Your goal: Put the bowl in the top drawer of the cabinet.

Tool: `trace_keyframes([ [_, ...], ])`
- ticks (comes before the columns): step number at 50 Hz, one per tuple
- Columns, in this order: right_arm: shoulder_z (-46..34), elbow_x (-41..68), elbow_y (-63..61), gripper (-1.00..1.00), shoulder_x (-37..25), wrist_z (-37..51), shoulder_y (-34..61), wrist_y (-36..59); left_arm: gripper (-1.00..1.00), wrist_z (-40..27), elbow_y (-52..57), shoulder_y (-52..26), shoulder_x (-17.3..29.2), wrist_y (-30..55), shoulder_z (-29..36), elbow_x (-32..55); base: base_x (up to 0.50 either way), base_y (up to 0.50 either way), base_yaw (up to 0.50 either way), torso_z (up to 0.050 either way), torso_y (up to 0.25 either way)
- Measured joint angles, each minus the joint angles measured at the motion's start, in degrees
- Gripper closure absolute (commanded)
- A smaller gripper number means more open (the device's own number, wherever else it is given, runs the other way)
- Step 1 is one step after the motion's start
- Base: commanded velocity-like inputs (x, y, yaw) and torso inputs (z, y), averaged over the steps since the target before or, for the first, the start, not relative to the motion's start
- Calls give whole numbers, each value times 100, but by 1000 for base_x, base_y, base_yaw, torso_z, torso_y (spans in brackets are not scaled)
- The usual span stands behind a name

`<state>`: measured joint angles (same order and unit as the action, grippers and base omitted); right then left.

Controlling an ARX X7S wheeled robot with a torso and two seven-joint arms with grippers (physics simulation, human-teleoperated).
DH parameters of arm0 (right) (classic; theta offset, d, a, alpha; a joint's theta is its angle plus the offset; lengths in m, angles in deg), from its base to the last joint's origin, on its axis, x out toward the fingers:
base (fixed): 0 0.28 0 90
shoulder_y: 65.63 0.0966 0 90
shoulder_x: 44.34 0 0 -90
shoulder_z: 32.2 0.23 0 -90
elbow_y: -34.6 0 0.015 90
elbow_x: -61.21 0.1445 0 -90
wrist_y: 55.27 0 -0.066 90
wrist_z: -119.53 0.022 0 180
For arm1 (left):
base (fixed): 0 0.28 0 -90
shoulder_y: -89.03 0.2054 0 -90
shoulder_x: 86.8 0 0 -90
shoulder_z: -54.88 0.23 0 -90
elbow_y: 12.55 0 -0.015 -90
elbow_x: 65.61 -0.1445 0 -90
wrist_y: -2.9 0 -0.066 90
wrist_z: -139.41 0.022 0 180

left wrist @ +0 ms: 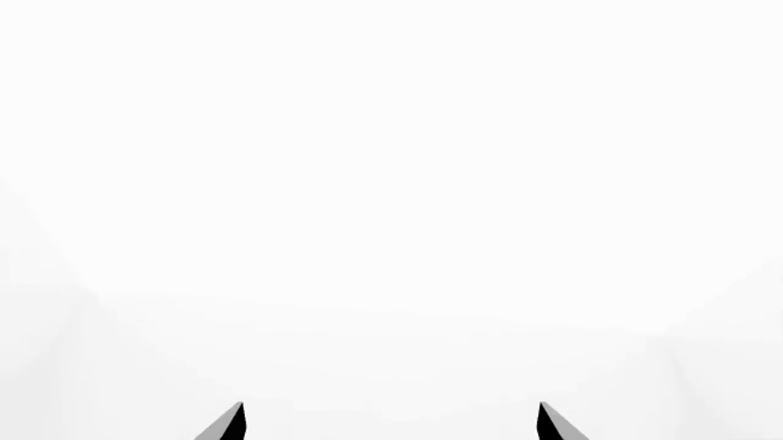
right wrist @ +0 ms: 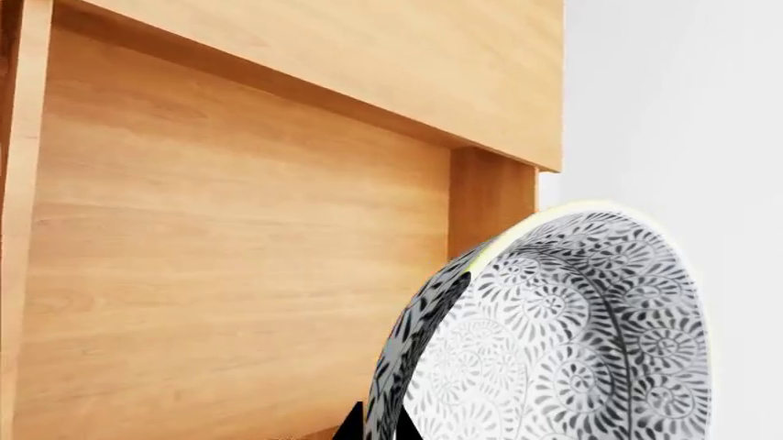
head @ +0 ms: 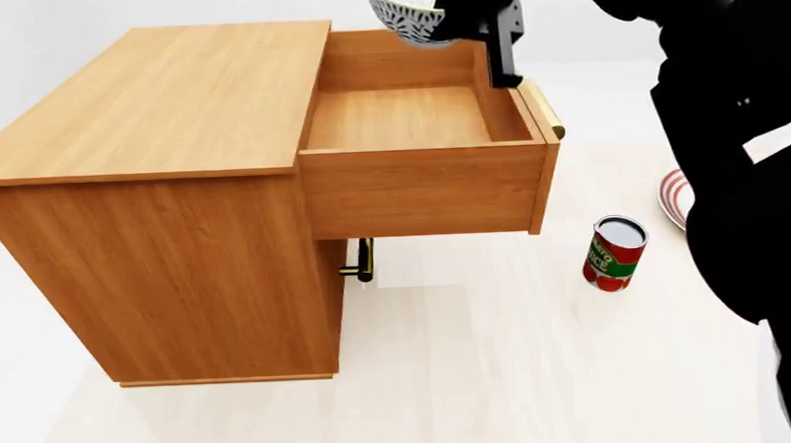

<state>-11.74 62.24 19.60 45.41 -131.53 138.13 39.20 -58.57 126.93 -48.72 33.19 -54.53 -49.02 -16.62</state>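
The cabinet (head: 150, 102) stands at the left with its top drawer (head: 421, 190) pulled out to the right, its floor bare. High above the drawer's far end hangs the speckled bowl (head: 406, 11), tilted and partly cut off by the frame's top. My right gripper (right wrist: 381, 420) is shut on the bowl's (right wrist: 575, 339) rim, one finger on each side of the wall, with light-brown wood panels behind it. My left gripper (left wrist: 391, 420) is open with only blank white in front of it; it does not show in the head view.
A red and green tin can (head: 615, 254) stands on the floor right of the drawer. A white plate with red rings (head: 673, 197) peeks out behind my black right arm. The lower drawer's brass handle (head: 361, 261) shows under the open drawer.
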Motion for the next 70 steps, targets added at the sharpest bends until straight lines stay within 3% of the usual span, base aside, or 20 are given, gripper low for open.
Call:
trace_keyframes([
  [28,-842,834,0,100,24,24,20,-192,-100,13,-4,13,74,-68,68,-47,0,0,0,0,-38],
  [64,-1090,1143,0,100,24,43,49,-268,-100,-32,-22,32,116,-159,116,-60,0,0,0,0,-89],
  [65,-1097,1152,0,-100,24,48,51,-266,-100,-35,-23,33,116,-161,116,-59,0,0,0,0,0],
  [70,-1101,1173,-1,-100,25,80,68,-273,-100,-47,-25,34,119,-172,119,-54,0,0,0,0,0],
])
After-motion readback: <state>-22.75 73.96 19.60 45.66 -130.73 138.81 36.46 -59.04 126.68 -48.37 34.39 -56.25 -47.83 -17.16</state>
